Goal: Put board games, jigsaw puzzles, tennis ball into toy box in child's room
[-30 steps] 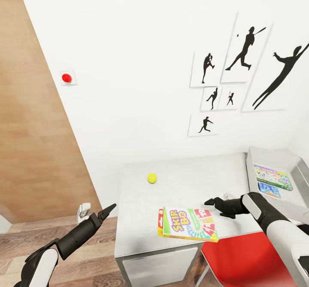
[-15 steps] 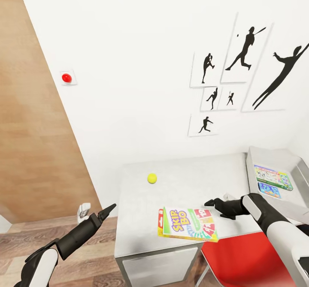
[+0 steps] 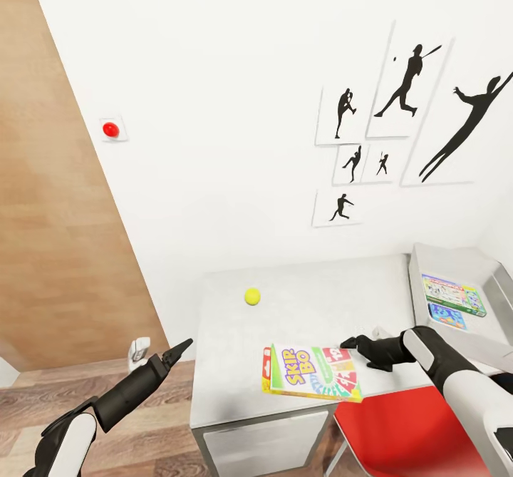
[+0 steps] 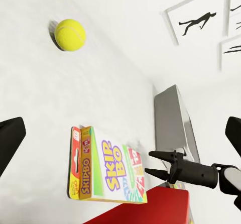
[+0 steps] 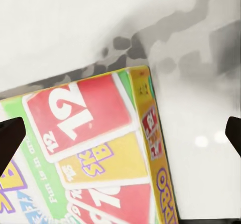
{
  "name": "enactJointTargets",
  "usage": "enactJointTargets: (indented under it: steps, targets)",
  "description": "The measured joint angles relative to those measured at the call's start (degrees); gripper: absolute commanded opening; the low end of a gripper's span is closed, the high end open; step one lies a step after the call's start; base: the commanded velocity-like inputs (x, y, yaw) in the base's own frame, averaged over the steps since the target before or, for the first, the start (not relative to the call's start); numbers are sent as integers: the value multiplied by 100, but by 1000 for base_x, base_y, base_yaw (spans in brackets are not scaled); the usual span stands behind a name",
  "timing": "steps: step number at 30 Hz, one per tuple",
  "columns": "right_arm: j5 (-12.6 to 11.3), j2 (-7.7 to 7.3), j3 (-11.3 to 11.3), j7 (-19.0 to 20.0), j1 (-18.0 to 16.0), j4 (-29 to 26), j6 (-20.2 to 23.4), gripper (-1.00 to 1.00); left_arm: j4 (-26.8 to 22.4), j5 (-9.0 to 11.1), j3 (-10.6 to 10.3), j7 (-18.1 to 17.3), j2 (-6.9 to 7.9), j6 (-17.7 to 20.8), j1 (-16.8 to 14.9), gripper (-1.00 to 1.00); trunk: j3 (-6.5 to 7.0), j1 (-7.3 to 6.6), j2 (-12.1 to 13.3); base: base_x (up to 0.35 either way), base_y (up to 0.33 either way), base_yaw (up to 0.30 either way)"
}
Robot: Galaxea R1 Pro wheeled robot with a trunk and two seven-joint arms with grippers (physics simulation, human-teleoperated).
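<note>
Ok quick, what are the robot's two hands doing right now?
Left gripper: jaws open, holding nothing, beside the table.
Right gripper: jaws open, empty, over the Skip-Bo box.

The long light grey bench has a smooth matt top, and in the right wrist view it carries soft blotchy reflections. The flat yellow-green and red printed cardboard game box looks glossy, with crisp print on its cover. The small yellow-green tennis ball has a dull, fuzzy, felt-like skin. The shallow light grey plastic toy box is smooth and matt. The wood-plank floor shows grain with a low sheen. The black right tool looks like matt plastic.
</note>
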Motion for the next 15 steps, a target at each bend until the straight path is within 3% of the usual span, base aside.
enactJointTargets:
  steps: [15]
  targets:
    - [-2, 143, -1, 1, 122, 56, 2, 100, 7, -14, 5, 0, 0, 0, 0, 100, 0, 0, 0, 0, 0, 0]
